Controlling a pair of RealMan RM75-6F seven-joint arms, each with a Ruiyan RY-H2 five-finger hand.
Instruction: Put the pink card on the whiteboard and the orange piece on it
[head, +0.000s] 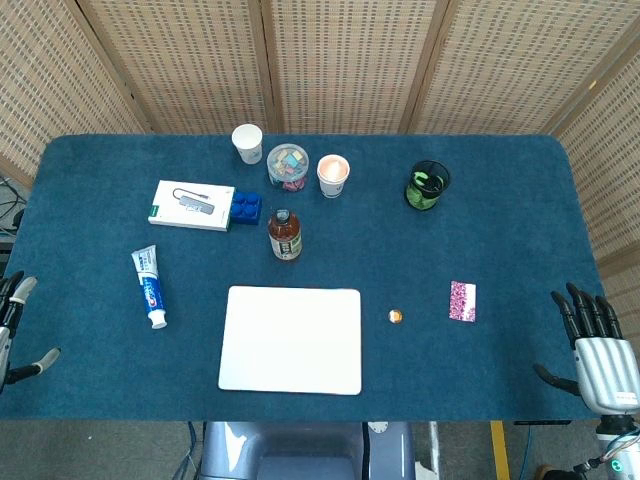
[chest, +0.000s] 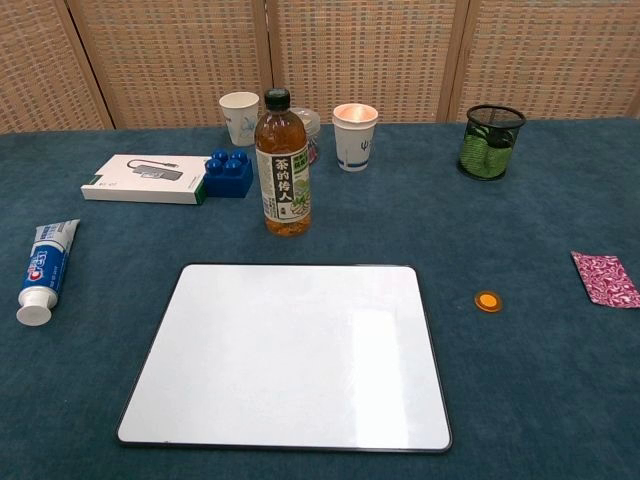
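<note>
The pink patterned card (head: 462, 300) (chest: 606, 279) lies flat on the blue cloth, right of the whiteboard. A small round orange piece (head: 396, 316) (chest: 488, 301) sits between the card and the whiteboard (head: 291, 339) (chest: 290, 355), whose white surface is bare. At the table's right edge my right hand (head: 597, 345) hovers with its fingers spread, holding nothing, well right of the card. My left hand (head: 14, 330) shows only partly at the left edge, fingers apart and nothing in them. Neither hand appears in the chest view.
A tea bottle (head: 284, 235) (chest: 281, 166) stands just behind the whiteboard. Behind it are two paper cups (head: 248, 143) (head: 333, 175), a jar (head: 288, 166), a blue block (head: 246, 207), a white box (head: 190, 204) and a mesh pen cup (head: 428, 185). A toothpaste tube (head: 149, 286) lies left.
</note>
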